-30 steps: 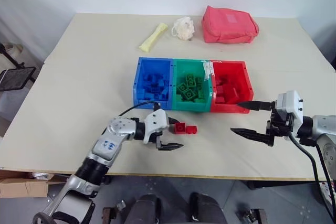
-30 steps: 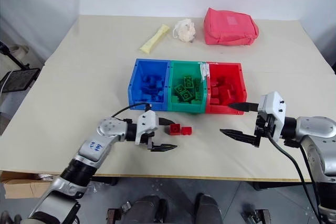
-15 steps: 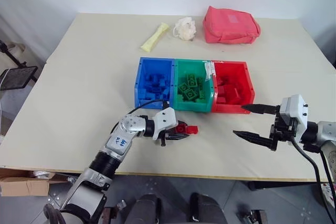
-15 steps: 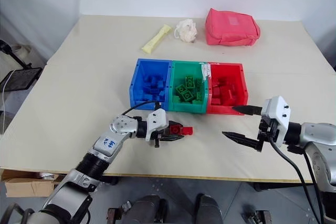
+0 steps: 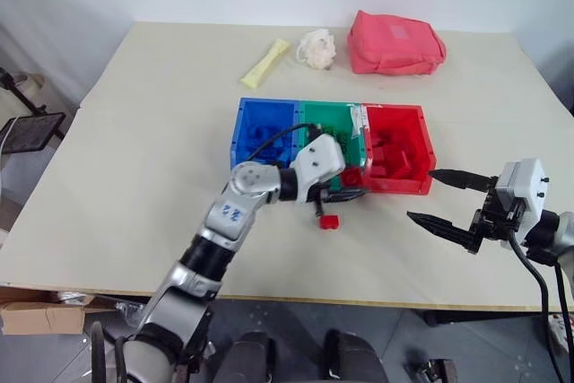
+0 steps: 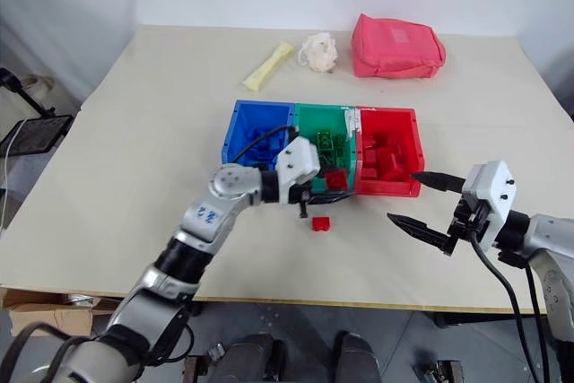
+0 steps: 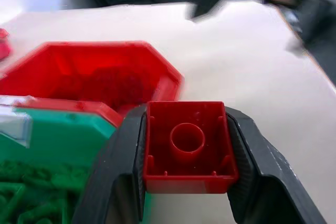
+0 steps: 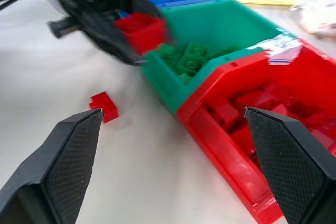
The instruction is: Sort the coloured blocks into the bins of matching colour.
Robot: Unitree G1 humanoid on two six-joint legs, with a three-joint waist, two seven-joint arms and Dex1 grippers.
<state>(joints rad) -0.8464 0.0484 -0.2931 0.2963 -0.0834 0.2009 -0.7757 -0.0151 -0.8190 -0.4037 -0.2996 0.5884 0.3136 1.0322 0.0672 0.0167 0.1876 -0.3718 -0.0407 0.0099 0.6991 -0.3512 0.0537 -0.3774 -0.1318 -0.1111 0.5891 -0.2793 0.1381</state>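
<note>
1. Broadly, the desk [image 5: 134, 132] carries everything, and I place it all from the green bin [image 5: 334, 129] at its middle.
2. On either side of the green bin and touching it stand the blue bin [image 5: 263, 127] and the red bin [image 5: 399, 145], all three holding bricks of their own colour.
3. Well beyond the green bin, toward the far edge, lie a pink pouch [image 5: 395, 42], a white crumpled thing [image 5: 315, 47] and a pale yellow strip [image 5: 262, 63].
4. My left pincer [image 5: 345, 181] hangs at the green bin's near rim, by its red-bin corner, clenched on a red block [image 7: 186, 145], hollow underside showing.
5. My right pincer [image 5: 448, 199] hovers off past the red bin, fingers spread, grasping nothing.
6. Another small red block [image 5: 328, 221] lies on the desk just in front of the green bin.
</note>
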